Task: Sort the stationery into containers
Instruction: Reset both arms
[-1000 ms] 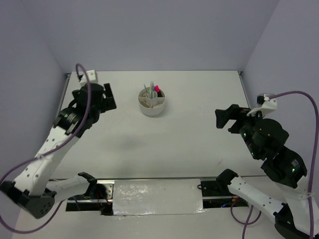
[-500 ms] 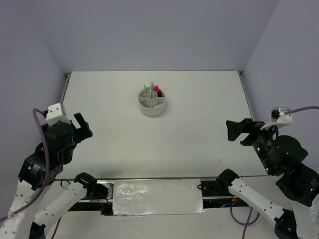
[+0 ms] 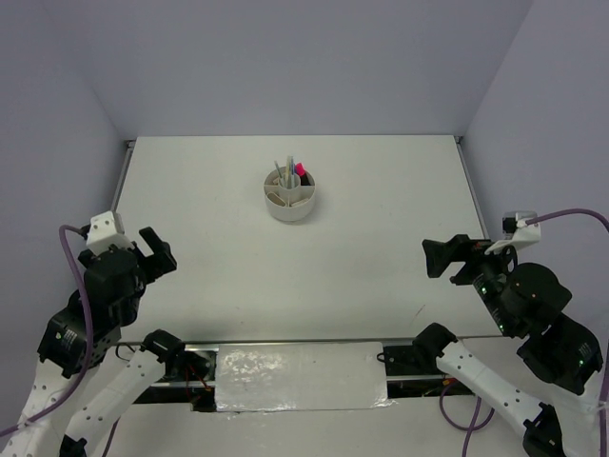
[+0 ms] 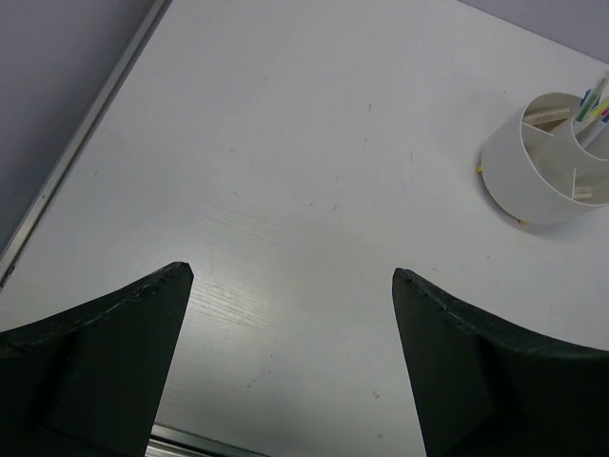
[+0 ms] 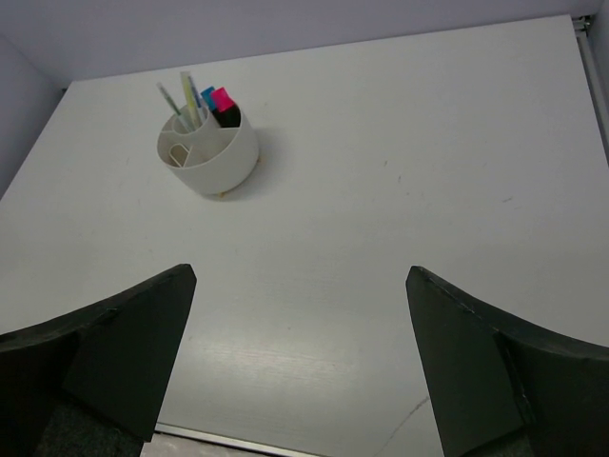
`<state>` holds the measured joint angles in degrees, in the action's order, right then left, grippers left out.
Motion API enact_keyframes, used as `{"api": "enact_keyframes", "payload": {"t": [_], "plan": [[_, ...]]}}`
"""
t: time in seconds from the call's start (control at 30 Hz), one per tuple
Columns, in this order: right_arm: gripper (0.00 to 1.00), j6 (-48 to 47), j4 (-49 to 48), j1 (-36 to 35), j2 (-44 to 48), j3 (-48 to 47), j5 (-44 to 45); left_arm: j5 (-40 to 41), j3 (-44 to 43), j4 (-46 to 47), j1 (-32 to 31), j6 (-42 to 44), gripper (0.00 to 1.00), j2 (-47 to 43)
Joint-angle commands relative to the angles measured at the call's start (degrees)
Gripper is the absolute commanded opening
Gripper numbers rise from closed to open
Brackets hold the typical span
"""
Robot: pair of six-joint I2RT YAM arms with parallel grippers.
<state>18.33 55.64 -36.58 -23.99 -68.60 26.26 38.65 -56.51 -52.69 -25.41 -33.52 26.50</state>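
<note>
The round white container (image 3: 290,193) stands at the table's middle back, seen too in the left wrist view (image 4: 547,162) and the right wrist view (image 5: 207,148). Thin pens (image 5: 190,100), a pink highlighter (image 5: 222,99) and a blue one (image 5: 208,95) stick up from its compartments. A beige eraser (image 4: 545,115) lies in another compartment. My left gripper (image 3: 158,248) hangs open and empty over the near left of the table (image 4: 290,271). My right gripper (image 3: 433,259) is open and empty at the near right (image 5: 301,271). Both are far from the container.
The white table (image 3: 381,209) is walled at the back and on both sides, with a metal rim along its left edge (image 4: 86,124). A silvery strip (image 3: 300,376) lies between the arm bases at the front edge.
My left arm has drawn back from beside the container to the near left edge. My right gripper has pulled back toward the near right. Both stayed open.
</note>
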Motion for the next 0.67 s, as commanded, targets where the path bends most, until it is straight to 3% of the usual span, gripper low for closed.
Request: {"api": "enact_keyframes", "payload": {"t": [0.0,0.63], "plan": [[1.00,-0.92,-3.51,0.19,0.35,1.45,-0.42,-1.30,1.23,3.73,0.18,-1.11,0.99,-1.01],[1.00,-0.57,-9.23,0.19,-2.55,4.96,-2.44,-2.00,3.16,4.79,0.18,-2.17,0.99,-1.63]]}}
